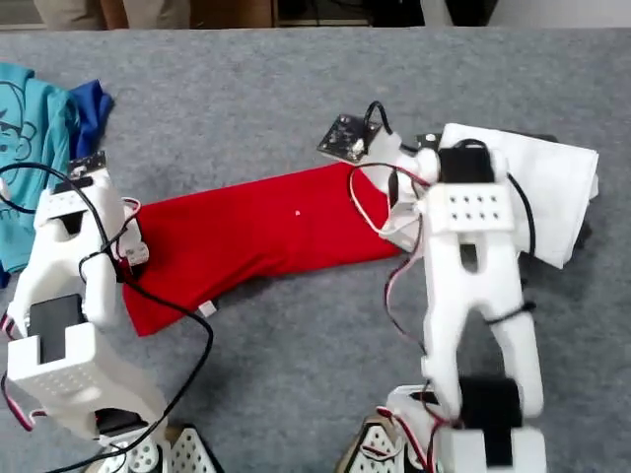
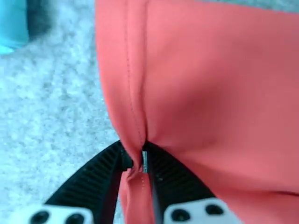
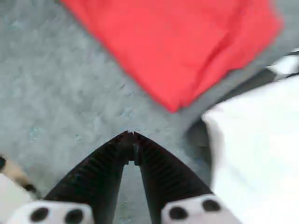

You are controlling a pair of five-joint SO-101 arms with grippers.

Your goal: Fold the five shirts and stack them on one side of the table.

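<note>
Nothing legible appears. A small white tag point(image 1: 206, 309) on the red shirt point(image 1: 256, 232) is too small to read. The teal shirt point(image 1: 30, 118) near it carries a line drawing.

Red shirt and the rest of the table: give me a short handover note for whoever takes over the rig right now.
Left gripper: shut on the red shirt, at the hem on its end nearer the teal shirt.
Right gripper: shut, empty, by the red shirt's other end.
Done: white shirt lies folded on the right arm's side, with something dark under it.
Left: the red shirt is a long band, not yet folded small or stacked. The teal shirt and blue shirt lie bunched at the far left.
</note>
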